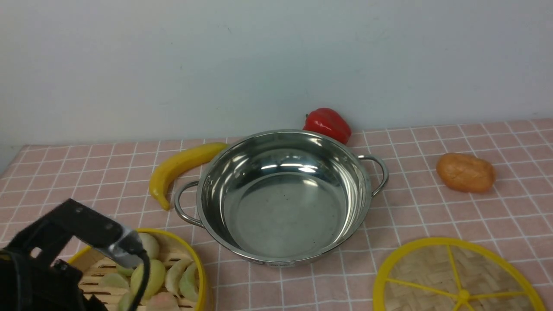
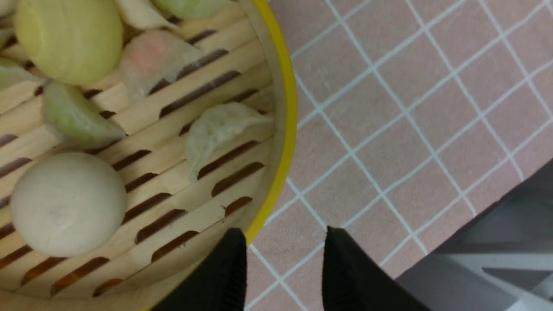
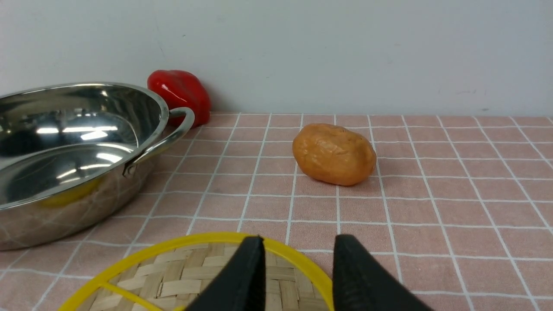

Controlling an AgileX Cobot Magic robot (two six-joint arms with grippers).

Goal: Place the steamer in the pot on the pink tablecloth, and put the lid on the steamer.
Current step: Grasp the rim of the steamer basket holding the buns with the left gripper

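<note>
One each: pot (image 1: 281,207), steamer (image 2: 283,129), lid (image 3: 181,276), banana (image 1: 181,164), pepper (image 1: 328,124), potato (image 1: 465,172). Released: left claw (image 2: 283,231) at steamer rim, right claw (image 3: 300,237) over lid rim. Banana in front view only.

Pot (image 1: 283,207) interior bare, open from above. Banana (image 1: 181,166) just beside its far-left rim, red pepper (image 1: 327,124) close behind it, potato (image 1: 465,172) well off right. Bare pink tablecloth (image 1: 302,283) strip between steamer (image 1: 200,268) and lid (image 1: 432,263).
</note>
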